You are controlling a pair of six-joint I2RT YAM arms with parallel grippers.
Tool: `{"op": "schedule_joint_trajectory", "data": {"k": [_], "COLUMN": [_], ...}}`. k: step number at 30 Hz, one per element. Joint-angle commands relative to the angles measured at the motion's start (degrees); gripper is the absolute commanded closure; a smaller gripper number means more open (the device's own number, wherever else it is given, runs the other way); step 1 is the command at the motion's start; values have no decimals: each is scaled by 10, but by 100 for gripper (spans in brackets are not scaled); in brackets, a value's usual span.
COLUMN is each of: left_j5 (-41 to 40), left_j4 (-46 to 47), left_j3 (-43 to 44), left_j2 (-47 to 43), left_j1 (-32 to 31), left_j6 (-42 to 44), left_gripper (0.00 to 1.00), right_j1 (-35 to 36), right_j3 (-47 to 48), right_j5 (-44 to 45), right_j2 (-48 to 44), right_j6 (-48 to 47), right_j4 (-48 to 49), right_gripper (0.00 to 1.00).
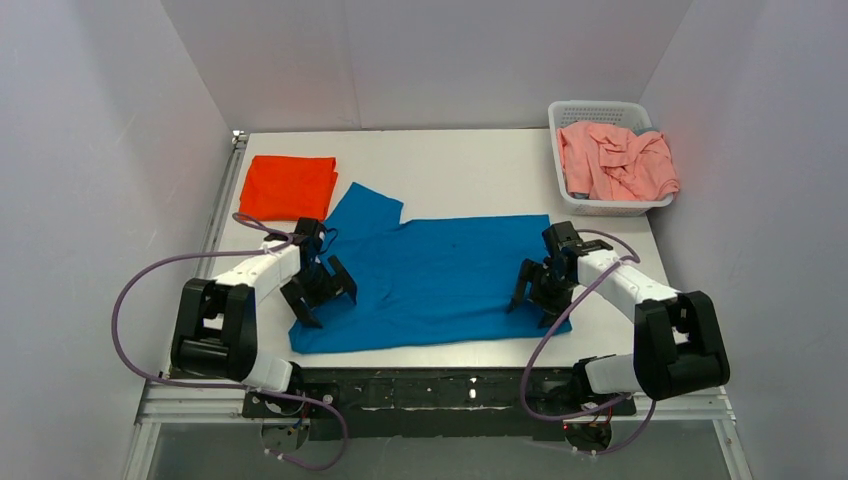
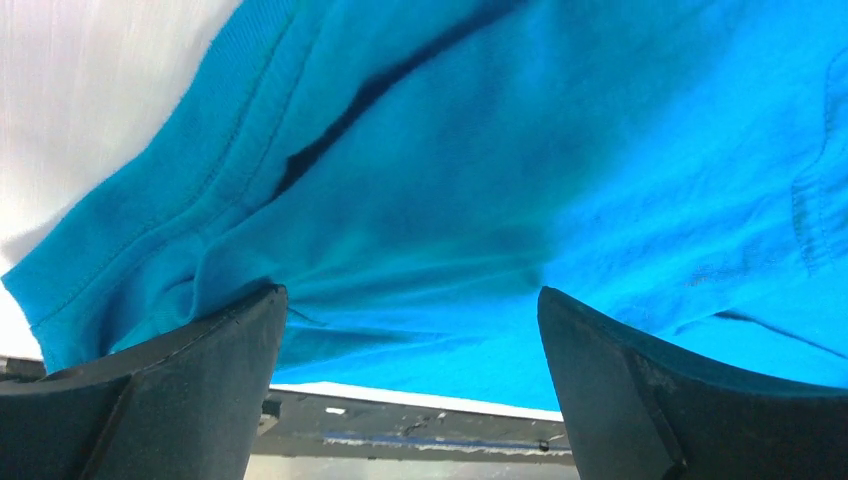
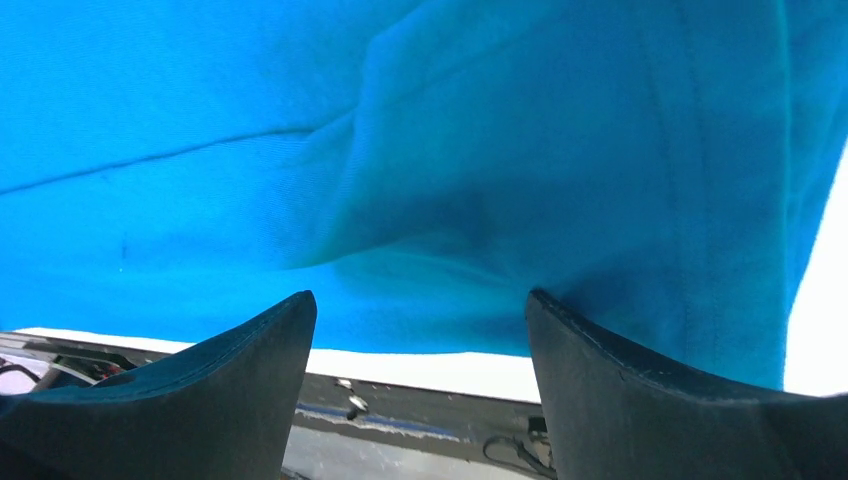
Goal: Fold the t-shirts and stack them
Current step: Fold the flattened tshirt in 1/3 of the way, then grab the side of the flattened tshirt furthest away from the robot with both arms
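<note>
Top external: left pincer [image 1: 322, 290] and right pincer [image 1: 537, 293] both gape wide, with the blue t-shirt [image 1: 440, 275] spread on the desk [image 1: 470, 160] between them. Left wrist: cloth (hem bunched) lies just beyond its fingers [image 2: 180, 390]. Right wrist: the shirt's edge lies just beyond its fingers [image 3: 640, 400].

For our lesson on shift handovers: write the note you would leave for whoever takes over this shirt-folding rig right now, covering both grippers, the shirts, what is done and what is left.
Left gripper: open, over the left edge of the blue t-shirt, holding nothing.
Right gripper: open, over the shirt's right edge, holding nothing.
Blue t-shirt: spread out mid-table, not yet folded small.
Done: orange t-shirt lies folded at the far left corner of the table.
Left: fold the blue one and stack it on the orange, then do the crumpled pink garments in the white basket at far right.
</note>
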Motion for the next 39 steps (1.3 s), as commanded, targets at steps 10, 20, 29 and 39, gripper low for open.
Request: {"op": "schedule_joint_trajectory", "data": {"k": [10,20,29,39], "left_j5": [6,7,3,-3], "left_j4": [-84,-74,-61,-68], "left_j3": [-53,50,226,397], "left_j2": [-98,-114,35,200], "left_j1": [-2,-1,-1,-2], "left_j6": [9,22,67,118], "left_gripper": [2,2,2,2], "right_j1": [15,17,8,-3], "right_j3": [-72,39,50,-43], "right_j5": [-11,53,40,17], "right_j2": [-101,-198,-56,-25], "right_j6": [48,22,49,84], "right_j4": [-104,-61,115,114], "right_gripper": [14,7,2,3]}}
